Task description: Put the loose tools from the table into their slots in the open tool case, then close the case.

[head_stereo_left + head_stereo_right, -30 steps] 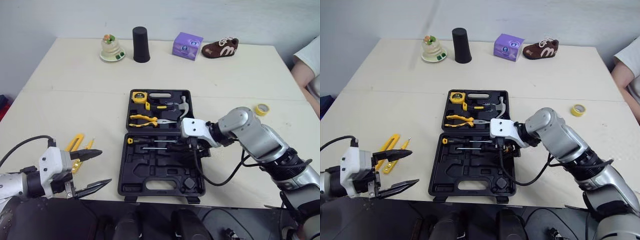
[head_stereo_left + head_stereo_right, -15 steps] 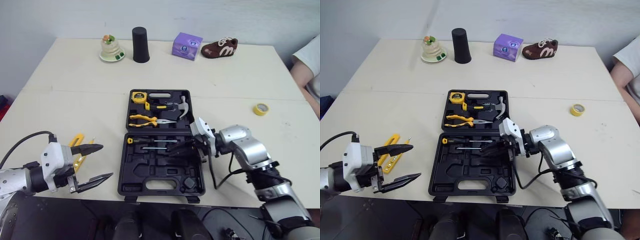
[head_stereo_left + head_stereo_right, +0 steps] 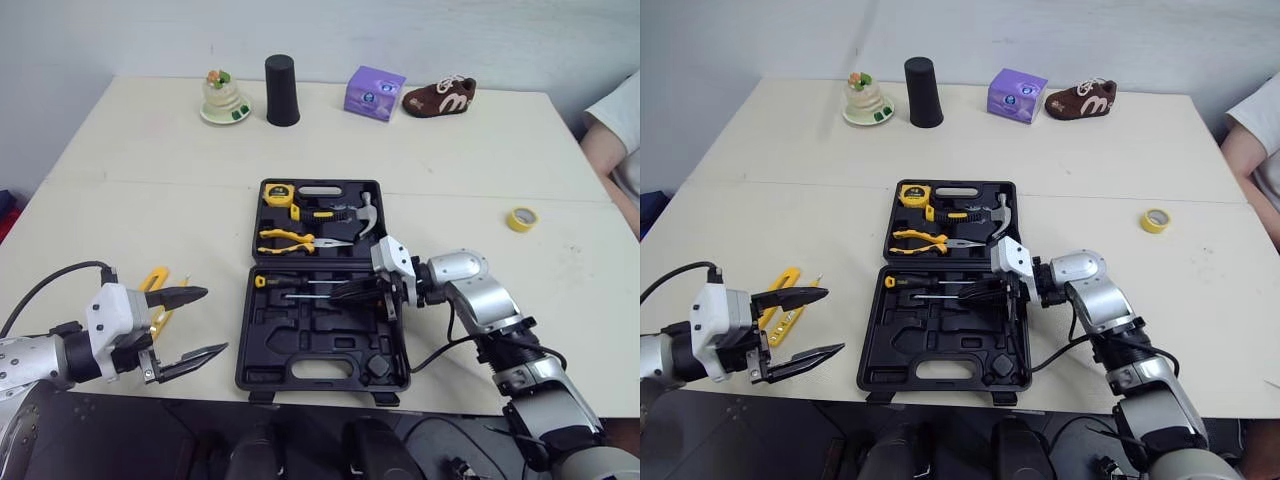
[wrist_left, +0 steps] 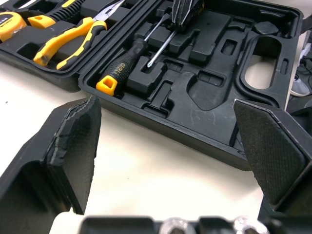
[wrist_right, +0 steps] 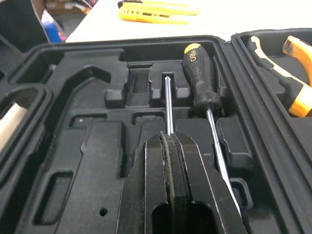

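Black moulded plastic makes up the open tool case (image 3: 300,340), which lies flat in the middle of the pale table (image 3: 150,190), its lid half on the far side and its tray half nearer the robot. In the lid sit a yellow tape measure (image 3: 278,193), a claw hammer (image 3: 350,212) and yellow-handled pliers (image 3: 290,240). Along the tray's far edge lie two screwdrivers side by side: a black-handled screwdriver (image 3: 280,282) with a yellow cap, and just beside it a thin screwdriver (image 5: 167,97). The right gripper (image 3: 340,292) reaches in from the right and sits low over the tray, its fingers (image 5: 151,165) pressed flat together, and the thin screwdriver's shaft runs out from beneath their tips. The left gripper (image 3: 213,320) hangs above the table's near edge, to the left of the case and apart from it, with its fingers (image 4: 73,141) spread wide and nothing between them. Just beyond it two loose tools lie on the table outside the case: a long yellow tool (image 3: 152,282), which looks like a utility knife, and a small yellow tool (image 3: 180,289) beside it. Along the far edge stand a green-and-white ornament (image 3: 222,97), a black cup (image 3: 283,90), a purple box (image 3: 375,92) and a brown shoe (image 3: 440,97). A yellow tape roll (image 3: 521,218) lies well to the right of the case, and a person's arm (image 3: 608,150) shows at the right edge.
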### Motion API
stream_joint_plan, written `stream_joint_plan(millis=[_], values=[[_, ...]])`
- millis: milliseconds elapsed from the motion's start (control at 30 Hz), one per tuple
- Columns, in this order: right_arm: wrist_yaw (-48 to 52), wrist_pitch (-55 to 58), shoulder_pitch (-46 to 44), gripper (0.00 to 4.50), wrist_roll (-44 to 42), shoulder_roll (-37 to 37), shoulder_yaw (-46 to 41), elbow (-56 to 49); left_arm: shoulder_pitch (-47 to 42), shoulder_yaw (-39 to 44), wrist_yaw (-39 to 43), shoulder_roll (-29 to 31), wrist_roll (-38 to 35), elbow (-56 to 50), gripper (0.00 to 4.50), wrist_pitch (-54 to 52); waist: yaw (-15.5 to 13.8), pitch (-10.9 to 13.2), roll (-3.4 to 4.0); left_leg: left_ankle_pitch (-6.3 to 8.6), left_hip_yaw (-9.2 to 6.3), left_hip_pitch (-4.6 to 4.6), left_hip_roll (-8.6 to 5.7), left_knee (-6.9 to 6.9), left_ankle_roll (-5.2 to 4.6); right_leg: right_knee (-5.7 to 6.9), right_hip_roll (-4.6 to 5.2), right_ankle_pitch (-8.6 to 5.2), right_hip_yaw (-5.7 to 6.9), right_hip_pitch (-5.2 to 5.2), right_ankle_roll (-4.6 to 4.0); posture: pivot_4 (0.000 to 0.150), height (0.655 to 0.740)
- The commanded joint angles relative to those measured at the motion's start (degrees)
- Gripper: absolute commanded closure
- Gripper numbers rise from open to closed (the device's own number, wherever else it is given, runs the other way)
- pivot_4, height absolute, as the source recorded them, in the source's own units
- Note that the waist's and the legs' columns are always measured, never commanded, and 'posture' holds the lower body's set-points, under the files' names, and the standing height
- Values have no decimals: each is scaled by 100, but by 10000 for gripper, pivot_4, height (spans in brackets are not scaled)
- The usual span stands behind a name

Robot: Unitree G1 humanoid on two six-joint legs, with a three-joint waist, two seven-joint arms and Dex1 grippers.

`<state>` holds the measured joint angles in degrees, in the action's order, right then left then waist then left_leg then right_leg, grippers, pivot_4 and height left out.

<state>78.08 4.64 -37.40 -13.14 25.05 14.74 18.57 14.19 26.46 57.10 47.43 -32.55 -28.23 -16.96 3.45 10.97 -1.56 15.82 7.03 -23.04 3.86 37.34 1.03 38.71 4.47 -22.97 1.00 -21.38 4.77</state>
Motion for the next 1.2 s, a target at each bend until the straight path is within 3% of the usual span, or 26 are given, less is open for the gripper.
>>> stream_joint_plan(millis=[33, 133, 300, 467, 667, 767, 900, 1000, 1067, 1200], values=[[-79, 23, 178, 44506, 289, 7, 190, 398, 46, 41, -30, -39, 27, -96, 0, 71, 0, -3, -4, 0, 0, 2, 0, 0, 0, 0, 0, 0, 0, 1, 0, 1500, 7400], [-121, -259, 217, 44506, 537, 53, 319, 674, 59, 52, -49, -52, 27, -115, 0, 67, 1, -10, -15, 0, 0, 32, 0, -6, 0, -7, 0, 0, 0, 33, 0, 1500, 7400], [-249, -295, 245, 44506, 1053, 224, 720, 686, 80, 12, -84, -104, 57, -120, 0, 73, 1, -51, -22, 53, -8, 193, 3, -44, -23, -77, 1, -3, 11, 208, -6, 1500, 7400], [-87, -188, 136, 44506, 963, 276, 778, 335, 120, -83, -101, -179, 117, -111, 0, 99, -9, -73, -32, 61, -12, 195, 7, -43, -15, -85, 2, -4, 14, 217, -7, 1500, 7400], [-311, 604, 236, 44506, -467, 16, -385, -449, 175, 55, -158, -306, 140, 18, 0, 233, -22, -62, -16, 61, -13, 172, 8, -46, -14, -90, 2, -5, 15, 199, -9, 1500, 7400], [130, 394, 514, 44506, -905, 505, -933, -813, 261, 297, -284, -349, 71, 140, 0, 85, -29, -37, 18, 63, -11, 152, 5, -45, -17, -96, 4, -4, 14, 182, -8, 1500, 7400], [-190, 266, 733, 44506, -1195, 834, -1718, -841, 267, 820, -859, -618, -161, 251, 0, -210, -25, -32, 19, 73, -10, 151, 6, -46, -22, -107, 1, -5, 15, 183, -8, 1500, 7400], [-646, 0, 1162, 36549, -1068, 1377, -2531, -671, 147, 1470, -1655, -968, 379, 754, 0, 281, -32, -30, 18, 74, -7, 151, 5, -47, -22, -117, 2, -4, 13, 187, -7, 1500, 7400], [-899, -277, 1345, 26082, -909, 1712, -2893, -378, 111, 1688, -2025, -1008, 876, 1177, 0, 666, -44, -29, 16, 82, -6, 150, 4, -47, -34, -125, 1, -4, 13, 188, -6, 1500, 7400], [-1413, -1549, 1390, 6024, -468, 2440, -3518, 1283, 56, 2100, -2543, -983, 1146, 2086, 0, 810, -30, -27, 13, 83, 9, 150, -1, -36, -37, -127, 4, -3, 5, 188, -4, 1500, 7400]])
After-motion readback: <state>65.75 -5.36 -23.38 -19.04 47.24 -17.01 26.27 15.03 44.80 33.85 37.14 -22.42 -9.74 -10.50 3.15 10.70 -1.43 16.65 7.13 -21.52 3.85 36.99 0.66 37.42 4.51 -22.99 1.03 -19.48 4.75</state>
